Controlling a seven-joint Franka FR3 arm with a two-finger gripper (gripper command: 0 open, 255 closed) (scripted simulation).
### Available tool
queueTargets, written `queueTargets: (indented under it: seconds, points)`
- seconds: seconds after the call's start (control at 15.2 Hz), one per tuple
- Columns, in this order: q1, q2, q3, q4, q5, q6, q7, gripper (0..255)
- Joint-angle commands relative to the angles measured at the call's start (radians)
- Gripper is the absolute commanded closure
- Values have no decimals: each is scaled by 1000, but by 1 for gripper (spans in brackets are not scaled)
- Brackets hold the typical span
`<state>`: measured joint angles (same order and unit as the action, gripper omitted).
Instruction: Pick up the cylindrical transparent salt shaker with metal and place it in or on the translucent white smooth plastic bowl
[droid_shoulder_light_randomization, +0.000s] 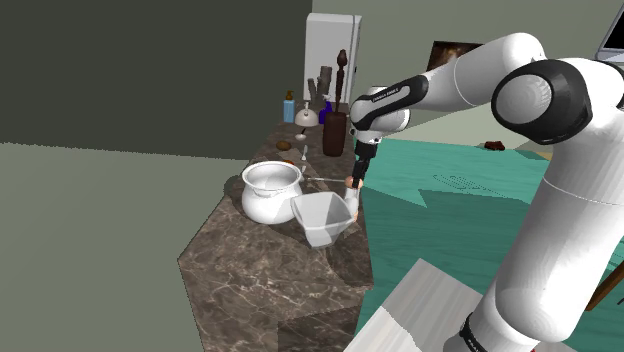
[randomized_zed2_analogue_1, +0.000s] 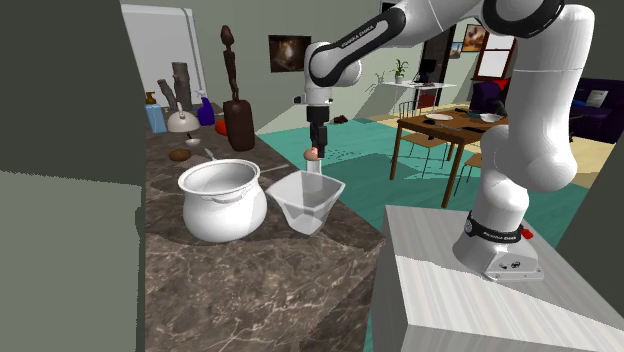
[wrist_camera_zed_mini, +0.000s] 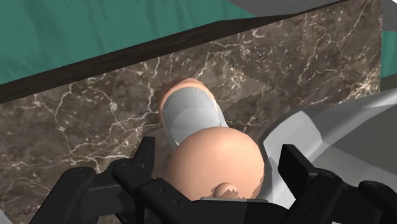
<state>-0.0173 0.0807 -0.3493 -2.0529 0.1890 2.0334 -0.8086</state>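
Fingers spread, my all-black two-finger gripper straddles the peach-capped, clear cylindrical salt shaker without gripping it, beside the white faceted bowl on the brown marble counter.

In the second exterior view the rim of the bowl covers the lower part of the salt shaker, so its foot cannot be seen there. In the shoulder view the shaker's clear body is too small and faint to make out well. In the wrist view the gripper hides the near side of the shaker's cap, and the bowl is cut by the picture's edge. The little things at the far end of the counter, beside the dark mill, are too small to name. The arm and the stand are cut by the shoulder view's right and lower edges. A framed picture is half behind the arm.
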Motion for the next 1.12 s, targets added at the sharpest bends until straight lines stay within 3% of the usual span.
queueTargets:
  seconds: [0.0,0.13,0.2,0.79,1.06]
  points:
    - [0,0,0,0,0,1,0,0]
    - [0,0,0,0,0,0,0,0]
    - [0,0,0,0,0,0,0,255]
    - [0,0,0,0,0,1,0,255]
    - [1,-21,-1,30,-12,-49,13,255]
